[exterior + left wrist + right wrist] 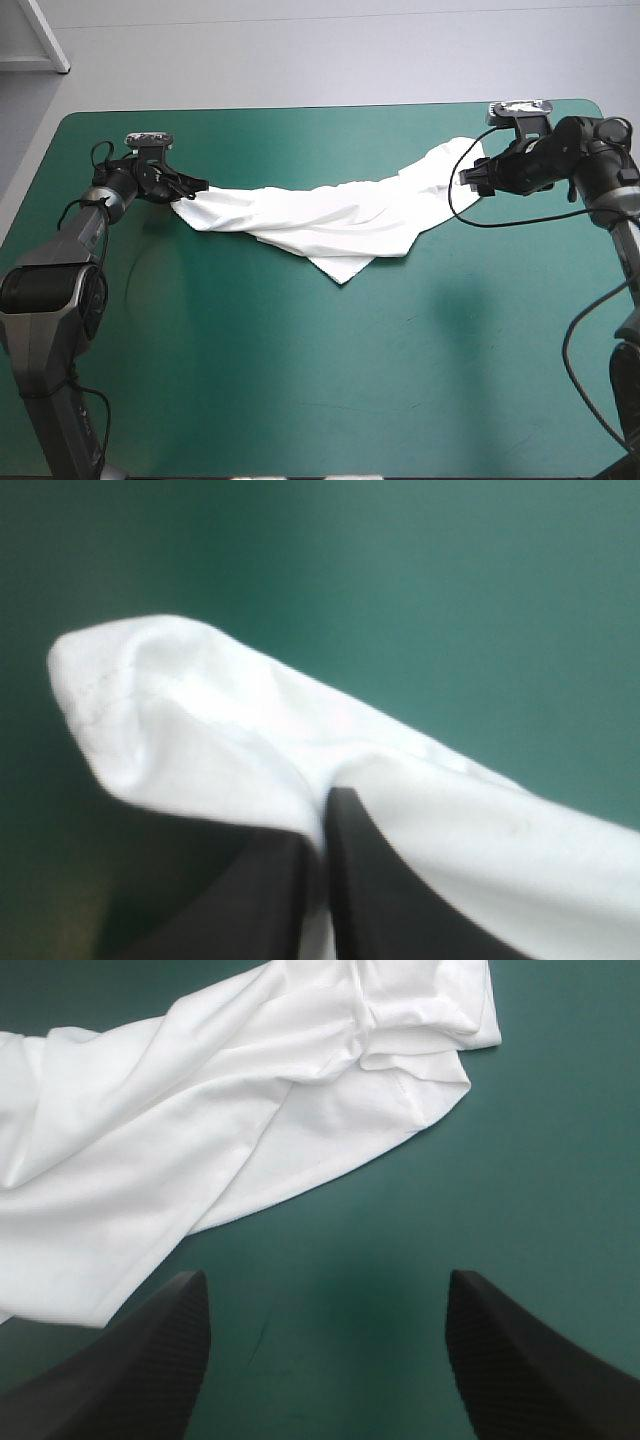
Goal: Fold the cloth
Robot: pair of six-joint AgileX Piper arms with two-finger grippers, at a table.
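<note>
Looking from the near side, I see first only bare teal-green cover (pixel 300 400) on the worktop (pixel 450 440). About the middle begins the white T-shirt (pixel 330 215): one pointed corner lies flat toward the near edge, and behind it the cloth runs as a long wrinkled band across the far half, from one arm to the other. At its left end the left pincer (pixel 183 190) has the cloth: the two black fingers are nearly together with the sheet pinched between them, and a soft fold bulges out ahead of the tips. At the right end the right pincer (pixel 468 182) has its fingers wide apart and holds nothing; it hangs over bare cover, with the bunched edge of the T-shirt just ahead of it.

I judge the T-shirt to be light, thin and quite limp. It will not keep any shape; lifted from one end, it would sag and drag on the cover. The best place to take hold is, I think, an outer corner or hem at the right end, with all layers together, because a shallow pinch there could catch only the top one.
</note>
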